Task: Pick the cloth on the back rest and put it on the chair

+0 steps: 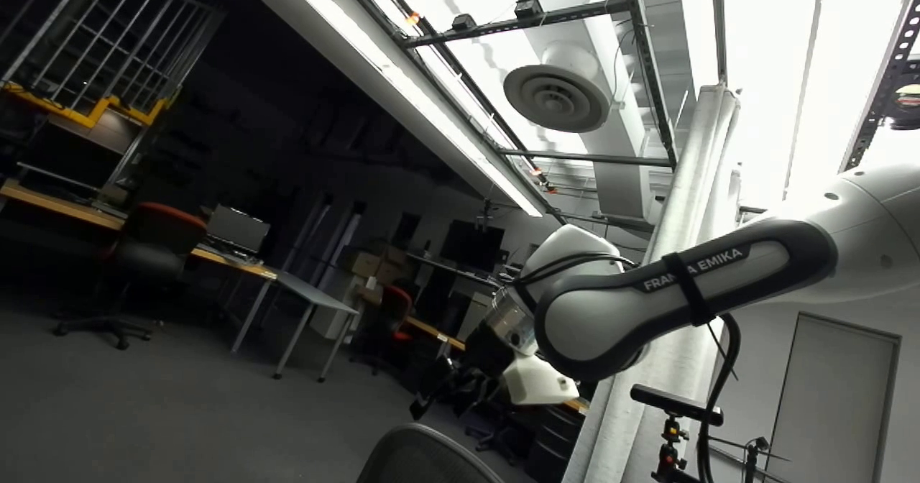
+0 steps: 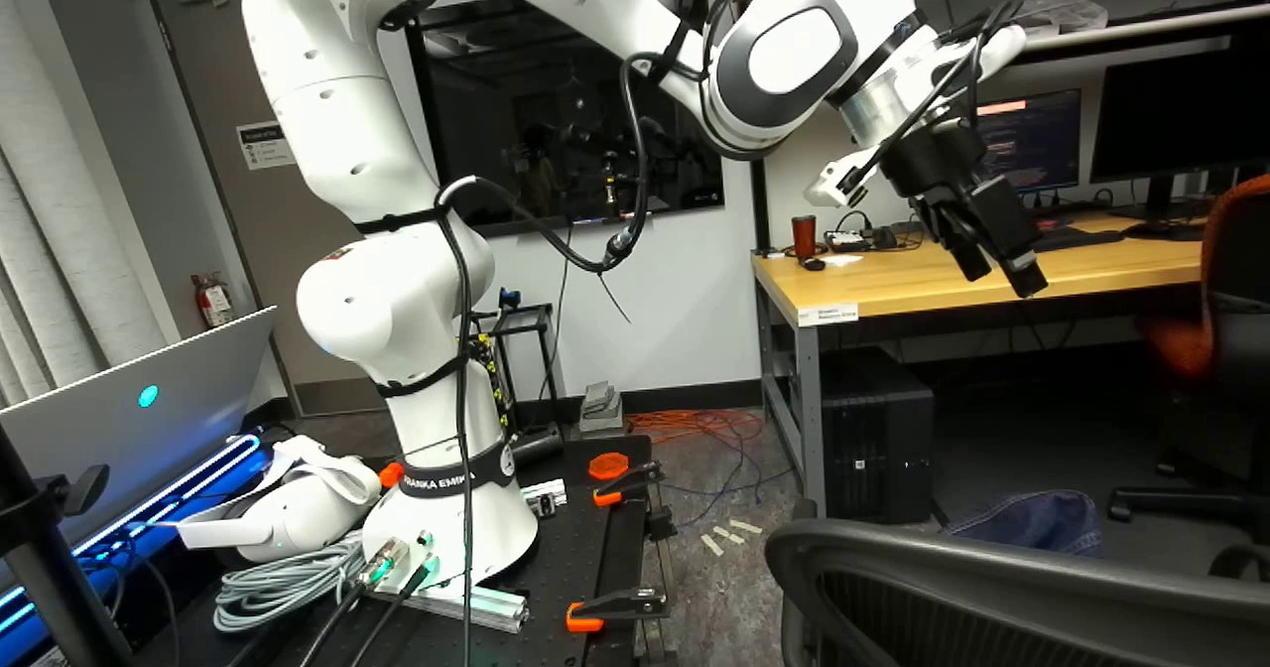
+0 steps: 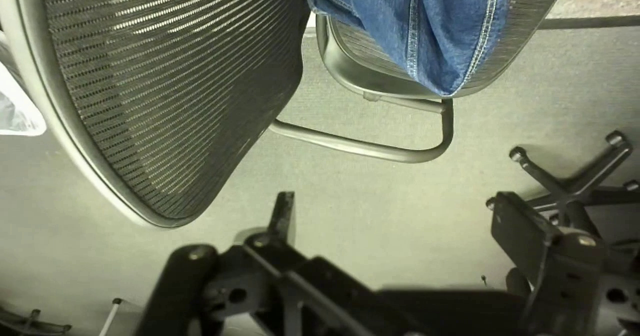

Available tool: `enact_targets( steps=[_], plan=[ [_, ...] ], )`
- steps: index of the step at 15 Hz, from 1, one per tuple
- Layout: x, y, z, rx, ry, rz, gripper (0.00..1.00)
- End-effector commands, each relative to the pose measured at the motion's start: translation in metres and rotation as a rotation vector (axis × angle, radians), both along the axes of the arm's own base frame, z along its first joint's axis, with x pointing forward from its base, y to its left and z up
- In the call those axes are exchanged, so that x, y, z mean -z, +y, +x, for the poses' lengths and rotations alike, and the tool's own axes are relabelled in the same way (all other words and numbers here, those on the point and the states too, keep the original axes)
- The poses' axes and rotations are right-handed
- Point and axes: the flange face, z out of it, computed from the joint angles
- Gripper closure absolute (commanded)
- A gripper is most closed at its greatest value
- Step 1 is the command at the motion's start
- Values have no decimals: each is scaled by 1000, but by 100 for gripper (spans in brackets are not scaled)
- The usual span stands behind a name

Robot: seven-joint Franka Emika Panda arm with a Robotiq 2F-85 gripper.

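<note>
The cloth (image 3: pixel 425 21) is blue denim with pale stitched seams. In the wrist view it lies in folds over the chair seat (image 3: pixel 360 73), a tip reaching the seat's edge; its upper part is cut off by the frame. In an exterior view it shows as a dark blue patch (image 2: pixel 1032 523) behind the back rest (image 2: pixel 943 558). The mesh back rest (image 3: pixel 165 76) is at the left of the wrist view, with no cloth on its visible part. My gripper (image 3: pixel 395 196) is open and empty, apart from cloth and chair. In an exterior view the gripper (image 2: pixel 1002 280) hangs tilted above the chair.
A wooden desk (image 2: pixel 952 275) with monitors stands behind the gripper. An orange office chair (image 2: pixel 1215 280) is at the far right. A chair's wheeled base (image 3: pixel 570 191) shows beside the right finger. A curved chair arm (image 3: pixel 370 148) sticks out by the seat.
</note>
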Motion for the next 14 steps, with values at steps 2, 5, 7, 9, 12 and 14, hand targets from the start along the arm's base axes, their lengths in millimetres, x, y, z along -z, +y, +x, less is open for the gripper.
enact_targets(
  steps=[2, 5, 7, 9, 12, 14],
  plan=[
    [1, 0, -1, -11, -21, 2, 0],
    [4, 0, -1, -11, -17, 2, 0],
    [4, 0, -1, -11, -16, 3, 0],
    [4, 0, -1, -11, -16, 3, 0],
    [4, 0, -1, -11, -16, 3, 0],
    [4, 0, -1, -11, -16, 3, 0]
  ],
)
